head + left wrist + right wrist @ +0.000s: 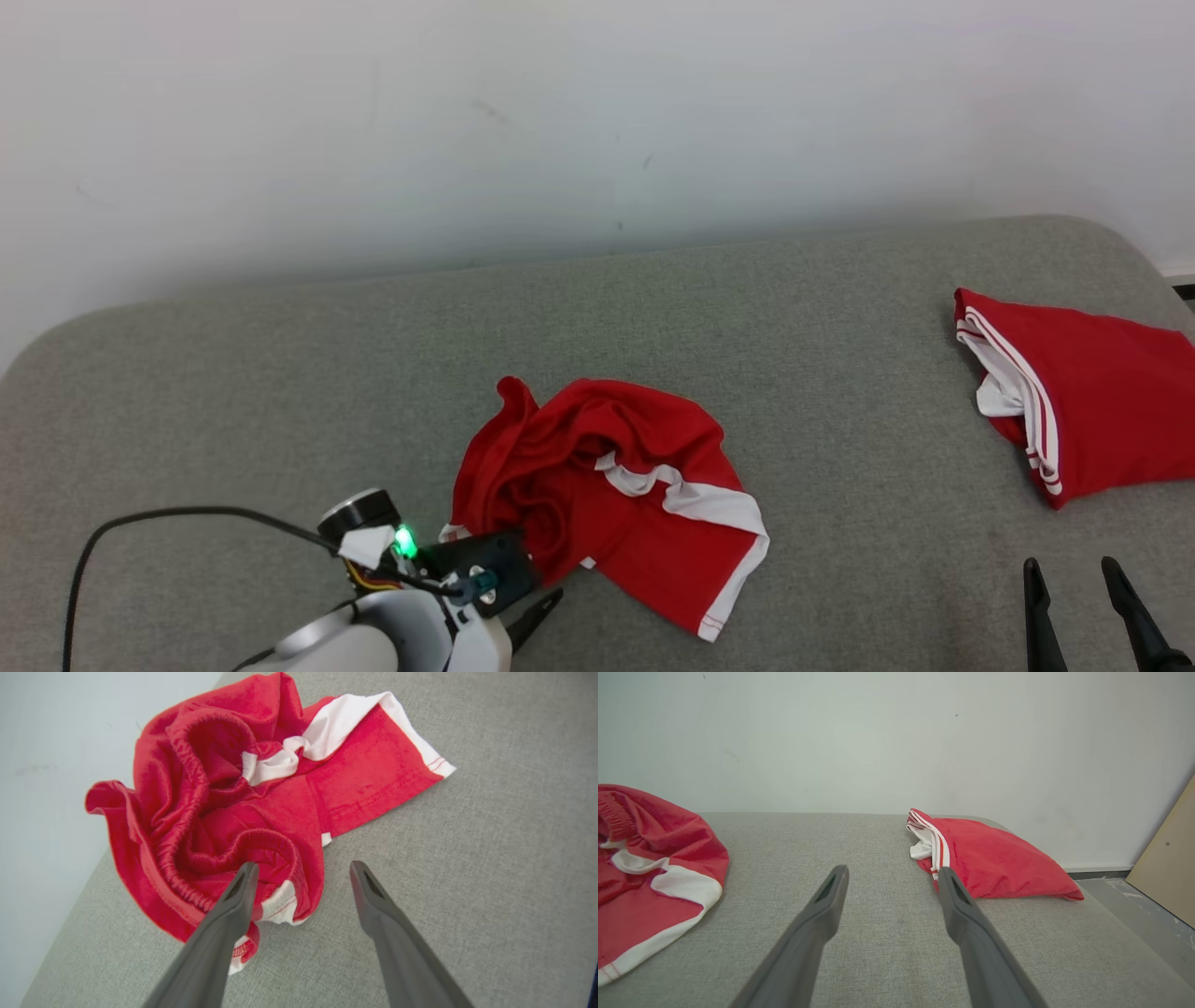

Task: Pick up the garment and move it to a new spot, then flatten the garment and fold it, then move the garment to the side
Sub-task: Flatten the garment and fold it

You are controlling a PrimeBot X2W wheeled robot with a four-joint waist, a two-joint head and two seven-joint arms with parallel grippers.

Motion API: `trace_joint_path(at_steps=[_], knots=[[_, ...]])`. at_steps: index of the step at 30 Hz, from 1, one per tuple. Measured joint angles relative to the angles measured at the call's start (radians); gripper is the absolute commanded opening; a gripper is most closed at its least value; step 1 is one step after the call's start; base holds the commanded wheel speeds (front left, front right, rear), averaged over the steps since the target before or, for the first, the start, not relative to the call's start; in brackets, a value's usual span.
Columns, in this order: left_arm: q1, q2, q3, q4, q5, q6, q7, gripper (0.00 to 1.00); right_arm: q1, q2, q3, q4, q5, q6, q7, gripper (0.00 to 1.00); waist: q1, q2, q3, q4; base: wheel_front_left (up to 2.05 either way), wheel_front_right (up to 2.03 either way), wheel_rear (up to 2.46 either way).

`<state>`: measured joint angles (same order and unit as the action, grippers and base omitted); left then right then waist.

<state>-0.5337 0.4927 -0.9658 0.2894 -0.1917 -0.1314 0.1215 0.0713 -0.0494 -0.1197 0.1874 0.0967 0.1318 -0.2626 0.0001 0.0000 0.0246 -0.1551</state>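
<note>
- Risk at the left claw point(303, 868): its jaws straddle the near-left edge of the crumpled garment point(224, 812), one over the rolled waistband point(187, 788), the other over bare table point(280, 392). Close here and you likely pinch the thick elastic roll, or a single loose layer. Either grip could slip on the lift.
- Risk in the cloth: it lies in a twisted heap with the white trim point(345, 723) tucked into the folds. Lifted from one point, it would probably hang bunched and land bunched, leaving you more flattening to do.
- Risk at the surface: the table covering is soft. Press down too far and the fingertips may drag or snag it.
- Risk further out: a second red garment point(1092, 411), already folded, sits far right near the table's corner. Choose a new spot well apart from it, or a wide sweep could disturb the fold.
- Left claw: spread wide, holding nothing. I cannot tell whether the jaw over the waistband touches the cloth.
- Right claw point(892, 871): spread wide, holding nothing, above bare table at near right, well apart from the heap, with the folded garment beyond it.
- Task garment: centre of the table, slightly near, not yet picked up.
</note>
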Motion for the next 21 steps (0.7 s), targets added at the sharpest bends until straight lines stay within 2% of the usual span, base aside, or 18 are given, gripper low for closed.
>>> trace_joint_path(at_steps=[9,10,14,15,18,21], knots=[[-0.065,0.004,-0.026,0.112,-0.049,0.0,0.01,1.0,-0.035,0.0,0.022,0.002,0.009,0.0,0.0,1.0,0.0,0.0,0.046,-0.014,0.0,0.0,0.0],[-0.07,0.006,-0.031,0.125,-0.056,0.0,0.01,0.98,-0.036,0.0,0.023,0.002,0.01,0.0,0.0,1.0,0.0,0.0,0.051,-0.018,0.0,0.0,0.0],[-0.088,0.017,-0.062,0.168,-0.086,0.0,0.016,0.24,-0.043,0.0,0.022,0.005,0.015,0.0,0.0,1.0,0.0001,0.0,0.073,-0.033,0.0,0.0,0.0],[-0.092,0.018,-0.073,0.178,-0.097,0.0,0.022,0.0,-0.044,0.0,0.021,0.006,0.018,0.0,0.0,1.0,0.0,0.0001,0.077,-0.037,0.0,0.0,0.0],[-0.096,0.021,-0.087,0.188,-0.173,0.0,0.039,0.0,-0.045,0.0,0.019,0.007,0.02,0.0,0.0,1.0,0.0,0.0,0.084,-0.045,0.0,0.0,0.0],[-0.096,0.011,-0.042,0.166,-0.327,0.0,0.049,0.0,-0.045,0.0,0.015,0.008,0.021,0.0,0.0,1.0,0.0001,0.0,0.081,-0.046,0.0,0.0,0.0]])
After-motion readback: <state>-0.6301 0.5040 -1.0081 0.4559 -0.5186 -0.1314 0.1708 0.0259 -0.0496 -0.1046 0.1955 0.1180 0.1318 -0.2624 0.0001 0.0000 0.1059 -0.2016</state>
